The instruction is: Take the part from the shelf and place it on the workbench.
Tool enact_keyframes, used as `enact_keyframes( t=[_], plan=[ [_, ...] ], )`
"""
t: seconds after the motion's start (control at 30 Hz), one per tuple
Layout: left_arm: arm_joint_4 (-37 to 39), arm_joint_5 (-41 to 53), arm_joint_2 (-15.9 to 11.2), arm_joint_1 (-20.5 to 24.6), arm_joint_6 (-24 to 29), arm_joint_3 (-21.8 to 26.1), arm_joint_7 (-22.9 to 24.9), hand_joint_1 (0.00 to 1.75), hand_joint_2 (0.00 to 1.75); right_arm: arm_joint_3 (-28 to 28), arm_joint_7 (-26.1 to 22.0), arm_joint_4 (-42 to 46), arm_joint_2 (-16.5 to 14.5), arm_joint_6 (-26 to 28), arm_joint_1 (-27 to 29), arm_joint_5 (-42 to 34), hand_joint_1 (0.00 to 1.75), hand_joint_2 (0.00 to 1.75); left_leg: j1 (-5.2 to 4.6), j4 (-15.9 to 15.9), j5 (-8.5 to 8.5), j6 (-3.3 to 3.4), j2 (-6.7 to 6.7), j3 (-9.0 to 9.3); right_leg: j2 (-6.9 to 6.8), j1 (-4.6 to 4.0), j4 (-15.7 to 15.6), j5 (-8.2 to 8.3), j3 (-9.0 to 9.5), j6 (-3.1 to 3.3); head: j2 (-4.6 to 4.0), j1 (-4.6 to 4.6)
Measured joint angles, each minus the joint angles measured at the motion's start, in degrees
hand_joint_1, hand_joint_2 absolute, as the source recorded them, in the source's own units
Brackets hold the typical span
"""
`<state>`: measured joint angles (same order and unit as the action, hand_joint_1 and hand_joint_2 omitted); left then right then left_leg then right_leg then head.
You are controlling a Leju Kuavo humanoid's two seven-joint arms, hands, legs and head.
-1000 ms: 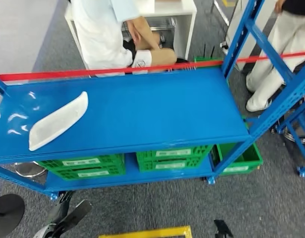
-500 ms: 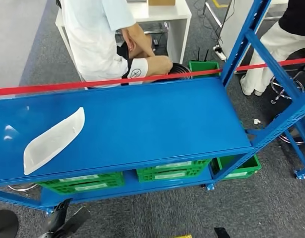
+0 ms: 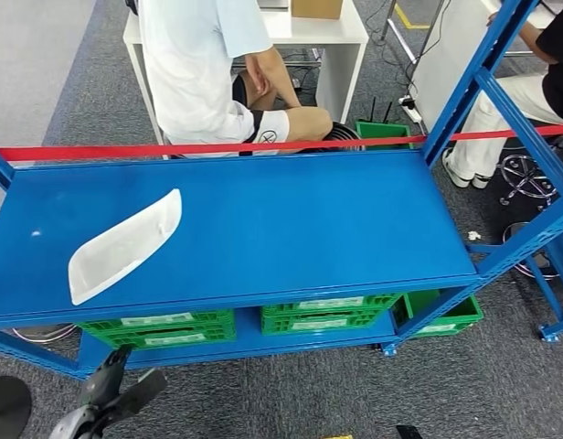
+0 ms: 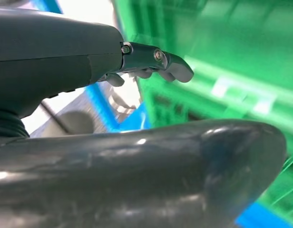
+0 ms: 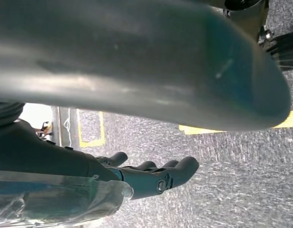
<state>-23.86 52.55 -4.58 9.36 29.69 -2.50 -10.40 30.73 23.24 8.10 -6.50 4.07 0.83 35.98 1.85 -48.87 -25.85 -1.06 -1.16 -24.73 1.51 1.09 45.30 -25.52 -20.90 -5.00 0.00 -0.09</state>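
Observation:
The part is a long white curved shell lying on the left end of the blue shelf's top board. My left hand hangs low in front of the shelf, below the part, well apart from it and holding nothing. In the left wrist view its fingers stretch out straight, away from the thumb, facing green crates. My right hand hangs over grey carpet with fingers extended and nothing in it; a dark tip of it shows at the head view's lower edge.
Green crates sit on the lower board, another at the right post. A red tape runs along the shelf's far side. A seated person and a white desk are behind; another person sits far right.
The whole picture has shifted, so the camera moved; the shelf and part now sit slightly more to the right. Both hands stay low and hold nothing.

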Motion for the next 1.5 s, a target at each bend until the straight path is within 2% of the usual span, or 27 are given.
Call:
enact_keyframes(
  t=[0.13, 0.27, 0.43, 0.53, 0.7, 0.9, 1.1, 1.27, 1.37, 1.5],
  plan=[
    [-4.12, -0.70, -0.34, 3.23, -2.18, -1.97, 0.13, 0.00, 0.00, 0.32, -0.08, 0.17, -0.01, -0.01, -1.80, -0.01, 0.00, 0.00, -0.75, -0.37, 0.12, 0.18, -0.03, 0.00, -0.02, 0.63, 1.63, -0.09, -0.76, -0.05, 0.00, -0.02],
    [-7.11, -1.56, -0.58, 4.97, -5.10, -3.95, 0.49, 0.00, 0.00, 0.76, -0.14, 0.48, -0.02, -0.05, -2.80, -0.01, 0.00, 0.00, -0.97, -0.52, 0.24, 0.24, -0.02, 0.00, -0.01, 0.83, 2.59, -0.26, -1.31, -0.09, 0.00, -0.03],
    [-11.07, -7.82, -0.60, 3.75, -16.62, -7.99, -1.68, 0.00, 0.00, 1.20, -0.29, 0.61, -0.03, -0.42, -3.05, 0.00, 0.00, 0.00, -0.97, -0.61, 0.46, 0.00, -0.02, -0.19, 0.02, 0.83, 3.62, -0.41, -2.03, 0.12, 0.00, -0.05],
    [-14.33, -11.06, -0.62, 1.70, -19.33, -11.26, -2.18, 0.00, 0.00, 1.50, -0.34, 0.64, -0.03, -0.57, -3.08, 0.04, 0.00, 0.00, -0.97, -0.66, 0.52, -0.10, -0.02, -0.24, 0.02, 0.82, 4.04, -0.53, -2.29, 0.28, 0.00, -0.04],
    [-17.71, -12.81, -1.00, 0.25, -20.35, -15.35, -1.54, 0.00, 0.00, 2.07, -0.35, 0.72, -0.03, -0.66, -3.15, 0.22, 0.00, 0.00, -0.97, -0.70, 0.60, -0.23, -0.02, -0.34, 0.02, 0.82, 4.60, -0.67, -2.65, 0.46, 0.00, -0.04],
    [-19.09, -13.29, -1.48, -0.27, -20.26, -17.45, -0.87, 0.00, 0.00, 2.32, -0.35, 0.79, -0.03, -0.68, -3.15, 0.49, 0.00, 0.00, -0.98, -0.76, 0.73, -0.43, -0.02, -0.49, 0.01, 0.82, 5.05, -0.74, -3.01, 0.56, 0.00, -0.04],
    [-17.50, -11.87, -1.55, 0.05, -16.84, -19.97, 2.35, 0.00, 0.00, 2.49, -0.25, 0.81, -0.07, -0.68, -3.26, 1.18, 0.00, 0.00, -0.97, -0.77, 0.79, -0.51, -0.02, -0.57, 0.02, 0.82, 5.21, -0.75, -3.18, 0.58, 0.00, -0.04],
    [-15.01, -11.28, -1.14, 0.29, -16.02, -21.86, 2.69, 0.00, 0.00, 2.59, -0.11, 0.92, -0.13, -0.68, -3.43, 1.55, 0.00, 0.00, -0.97, -0.78, 0.80, -0.52, -0.02, -0.61, 0.02, 0.81, 5.22, -0.75, -3.21, 0.59, 0.00, -0.04],
    [-14.39, -12.28, -0.95, 0.28, -16.44, -22.45, 1.19, 0.00, 0.00, 2.63, -0.12, 0.97, -0.16, -0.71, -3.47, 1.68, 0.00, 0.00, -0.97, -0.81, 0.80, -0.52, -0.02, -0.64, 0.02, 0.82, 5.24, -0.75, -3.22, 0.59, 0.00, -0.04],
    [-15.33, -15.38, -0.95, -0.29, -17.85, -23.16, -4.06, 0.00, 0.00, 2.65, -0.32, 0.97, -0.16, -0.90, -3.45, 1.90, 0.00, 0.00, -0.97, -0.83, 0.79, -0.52, -0.02, -0.65, 0.02, 0.82, 5.24, -0.75, -3.24, 0.59, 0.00, -0.04]
  ],
)
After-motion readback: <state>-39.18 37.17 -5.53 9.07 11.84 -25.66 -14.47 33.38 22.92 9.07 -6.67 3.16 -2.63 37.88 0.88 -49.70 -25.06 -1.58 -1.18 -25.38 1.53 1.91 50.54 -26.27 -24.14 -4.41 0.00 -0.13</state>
